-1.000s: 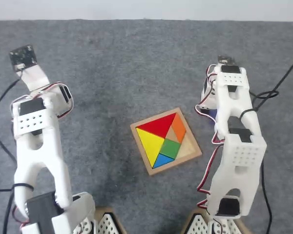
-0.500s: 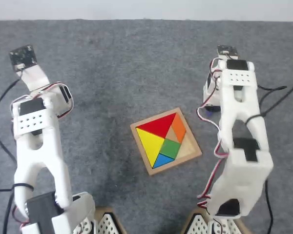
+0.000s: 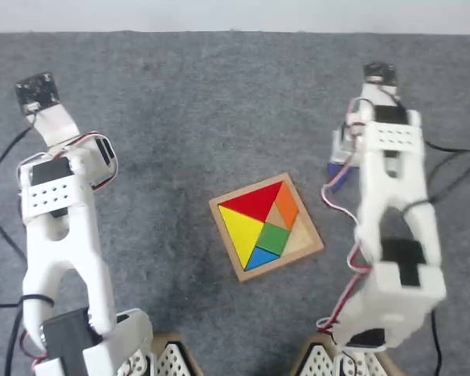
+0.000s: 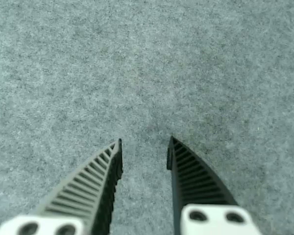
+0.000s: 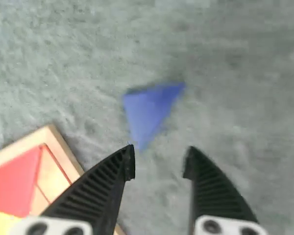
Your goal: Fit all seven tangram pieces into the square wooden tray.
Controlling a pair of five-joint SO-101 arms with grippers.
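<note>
The square wooden tray (image 3: 309,245) lies mid-table, holding red, yellow, orange, green and light-blue pieces, with bare wood along its right side. A dark blue triangle (image 3: 336,173) lies on the carpet right of the tray, partly under the right arm; in the right wrist view the blue triangle (image 5: 149,109) sits just beyond the open right gripper (image 5: 159,159), apart from its fingers. The tray corner (image 5: 36,152) shows there with the red piece. My left gripper (image 4: 144,147) is open over bare carpet at the far left.
Grey carpet covers the table. The left arm (image 3: 59,227) stands at the left side, the right arm (image 3: 392,211) at the right. Cables (image 3: 454,153) trail near the right edge. Open carpet lies beyond the tray.
The right arm has swung rightward and slightly farther back, uncovering more of the blue triangle. The left arm and the tray have not moved.
</note>
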